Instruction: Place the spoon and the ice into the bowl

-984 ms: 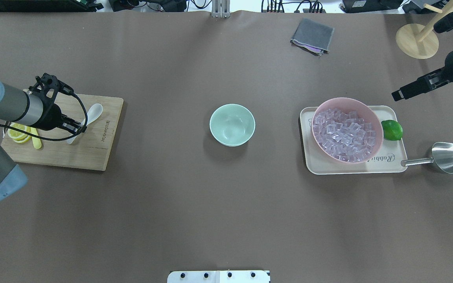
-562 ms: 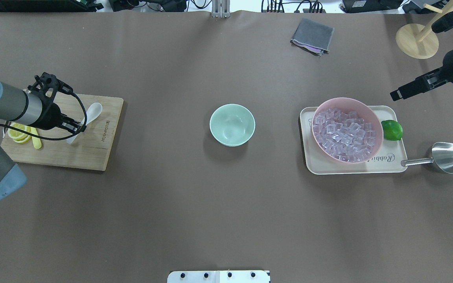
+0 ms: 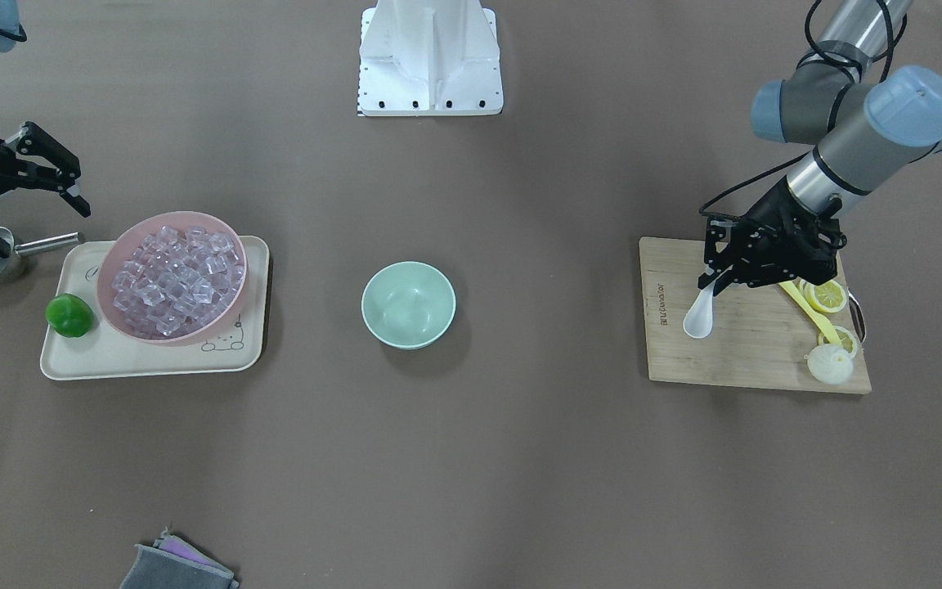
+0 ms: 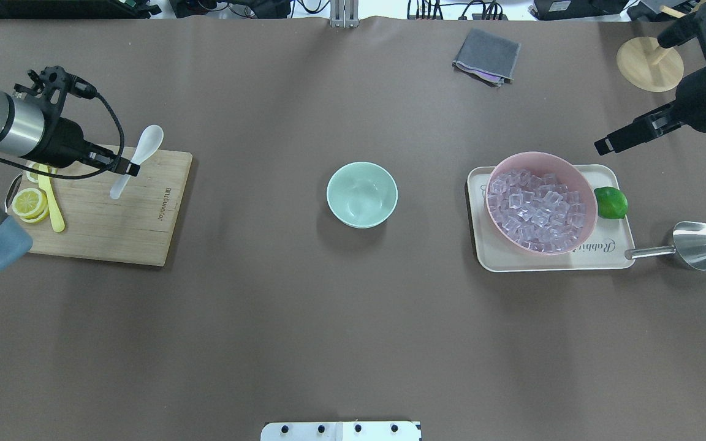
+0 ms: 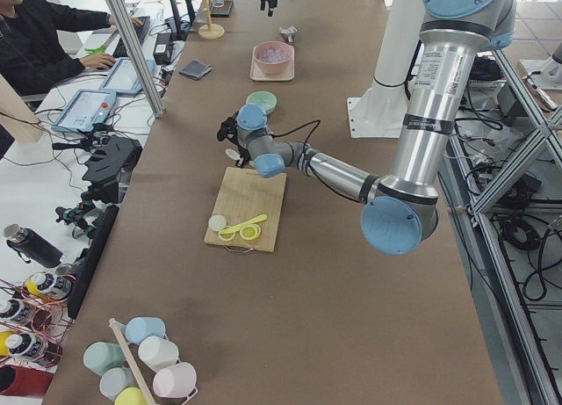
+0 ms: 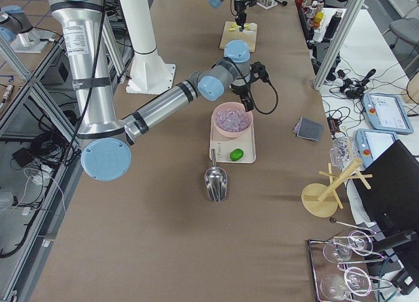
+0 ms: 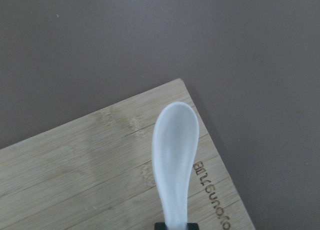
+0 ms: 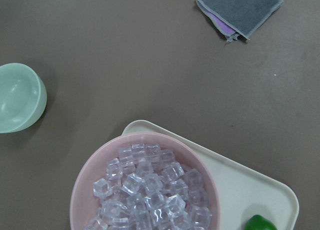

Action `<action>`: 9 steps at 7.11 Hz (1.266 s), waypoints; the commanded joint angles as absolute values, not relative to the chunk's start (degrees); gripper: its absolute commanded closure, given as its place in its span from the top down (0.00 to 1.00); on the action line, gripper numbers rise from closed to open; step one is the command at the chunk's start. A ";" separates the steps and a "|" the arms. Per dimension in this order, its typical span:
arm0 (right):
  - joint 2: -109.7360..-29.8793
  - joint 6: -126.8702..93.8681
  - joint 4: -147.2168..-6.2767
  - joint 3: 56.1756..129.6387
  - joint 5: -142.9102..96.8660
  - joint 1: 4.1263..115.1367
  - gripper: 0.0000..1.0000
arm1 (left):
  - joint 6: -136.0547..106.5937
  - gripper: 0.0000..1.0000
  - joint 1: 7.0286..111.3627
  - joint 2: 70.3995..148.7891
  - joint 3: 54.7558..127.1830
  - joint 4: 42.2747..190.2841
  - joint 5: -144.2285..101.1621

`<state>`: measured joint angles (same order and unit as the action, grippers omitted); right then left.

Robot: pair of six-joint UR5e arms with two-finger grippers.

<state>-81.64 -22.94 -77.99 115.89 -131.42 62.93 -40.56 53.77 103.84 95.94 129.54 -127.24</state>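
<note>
My left gripper (image 4: 127,167) is shut on the handle of the white spoon (image 4: 148,142) and holds it in the air over the far right corner of the wooden cutting board (image 4: 126,233). The left wrist view shows the spoon's scoop (image 7: 174,140) pointing away over the board's edge. The mint-green bowl (image 4: 362,195) stands empty at the table's middle. The ice (image 4: 537,211) is heaped in a pink bowl (image 4: 580,184) on a cream tray (image 4: 598,260). My right gripper (image 4: 604,146) hovers open and empty just beyond the tray's far right corner.
Lemon slices (image 4: 28,202) and a long yellow utensil (image 4: 53,208) lie on the board's left part. A lime (image 4: 610,202) sits on the tray. A metal scoop (image 4: 699,245) lies right of it. A grey cloth (image 4: 486,55) and a wooden stand (image 4: 650,64) are at the far side.
My left gripper has lifted the spoon off the board and carried it toward the far side. My right gripper has shifted slightly left toward the pink bowl.
</note>
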 commanded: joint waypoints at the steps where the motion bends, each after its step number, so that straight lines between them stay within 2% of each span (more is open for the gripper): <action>1: -81.12 -23.37 -77.96 116.89 -127.38 56.56 1.00 | -52.16 0.00 53.35 110.53 95.63 129.46 -127.09; 4: -81.91 -23.82 -74.56 116.02 -117.27 46.87 1.00 | -55.55 0.00 51.33 112.94 95.01 129.29 -124.82; 7: -83.14 -23.99 -73.91 114.97 -116.28 45.53 0.99 | -56.78 0.00 48.79 114.87 93.34 129.29 -122.43; 9: -82.62 -26.26 -73.83 111.81 -116.45 45.35 0.97 | -56.69 0.00 48.78 114.87 92.90 129.29 -122.43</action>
<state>-82.95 -24.57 -73.86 113.39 -116.34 45.51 -56.66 48.88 114.78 93.26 129.29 -122.53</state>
